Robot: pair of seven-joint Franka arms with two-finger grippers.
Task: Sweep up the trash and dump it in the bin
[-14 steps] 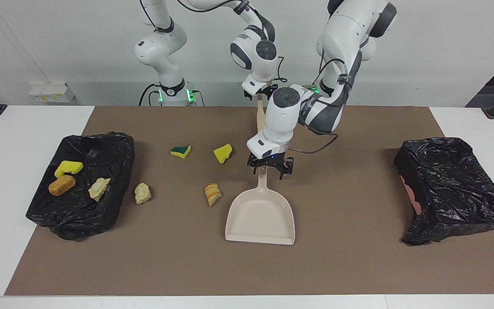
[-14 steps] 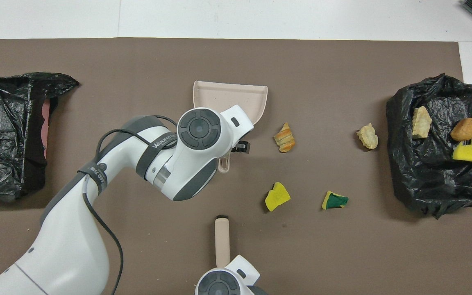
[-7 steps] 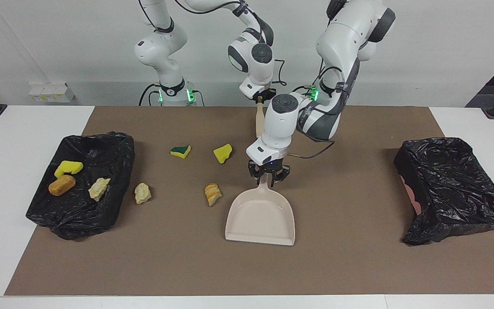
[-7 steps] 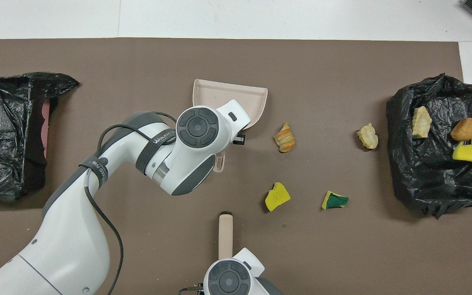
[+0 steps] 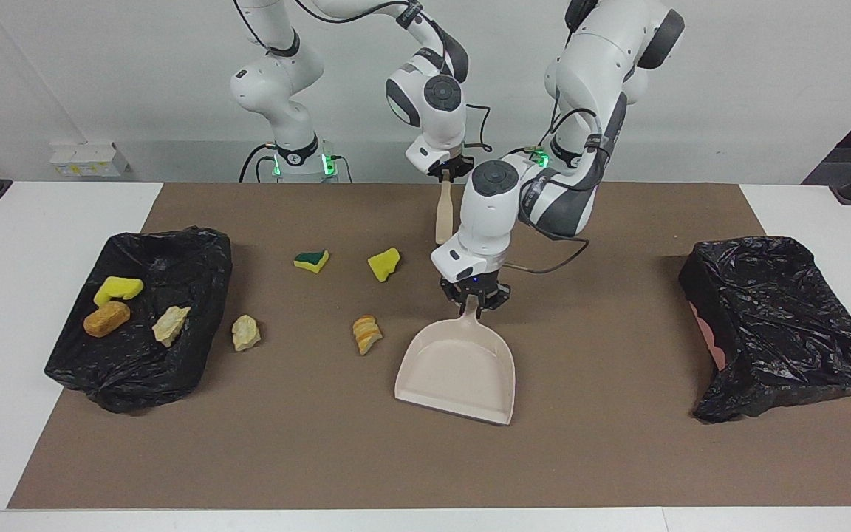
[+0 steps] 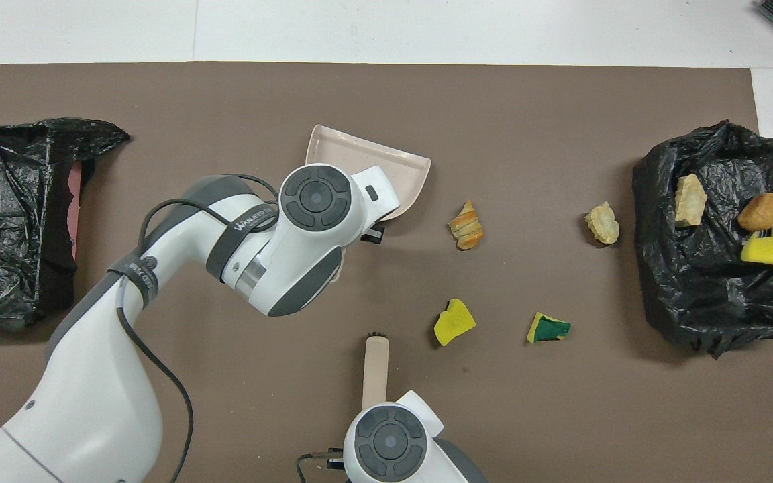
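My left gripper [image 5: 477, 301] is shut on the handle of the beige dustpan [image 5: 459, 366] [image 6: 366, 157], mid-mat, its handle end raised. My right gripper [image 5: 446, 174] is shut on the beige brush [image 5: 444, 210] [image 6: 375, 372], which hangs nearer the robots. Loose trash on the mat: a striped chunk [image 5: 366, 334] [image 6: 466, 225] beside the pan, a yellow sponge bit [image 5: 384, 264], a green-topped bit [image 5: 311, 260] and a cream lump [image 5: 246, 332]. A black-lined bin [image 5: 780, 325] [image 6: 14, 221] sits at the left arm's end.
At the right arm's end a second black-bagged bin [image 5: 174, 258] [image 6: 695, 288] holds a yellow sponge [image 5: 117, 289], an orange chunk [image 5: 106, 318] and a pale lump [image 5: 171, 325]. A brown mat [image 5: 603, 458] covers the white table.
Both grippers closed, the left on the dustpan handle and the right on the brush. The dustpan has turned and shifted slightly toward the left arm's end. The brush has shifted a little.
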